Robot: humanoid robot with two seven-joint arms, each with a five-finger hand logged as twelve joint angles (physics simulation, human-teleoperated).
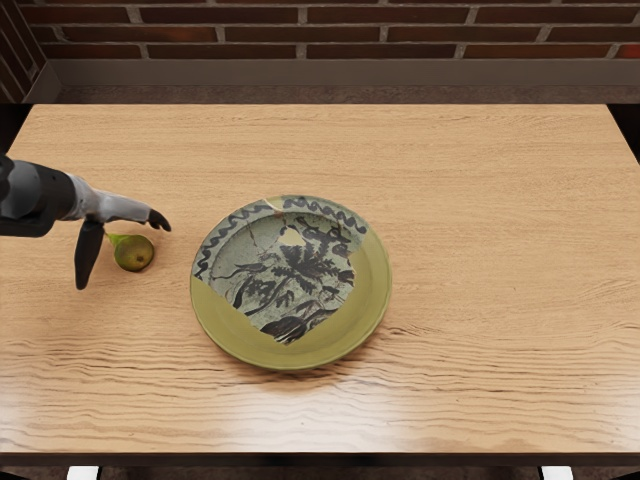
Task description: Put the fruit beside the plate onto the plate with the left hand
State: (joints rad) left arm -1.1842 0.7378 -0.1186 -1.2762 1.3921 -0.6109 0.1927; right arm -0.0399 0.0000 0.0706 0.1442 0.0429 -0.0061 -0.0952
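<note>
Left hand (108,214): enters from the left edge; fingers spread, one reaching right, another hanging down; holds nothing. Right hand: out of view.
Fruit (133,252): small, green, pear-like; lies on the surface (480,200) just right of and below the hand, within the fork of the two spread fingers; contact cannot be told. Long axis runs roughly left to right, narrow end toward the hand.
Plate (372,290): patterned, olive-rimmed; near the fruit's right, apart from it. The grasp is not yet made.
</note>
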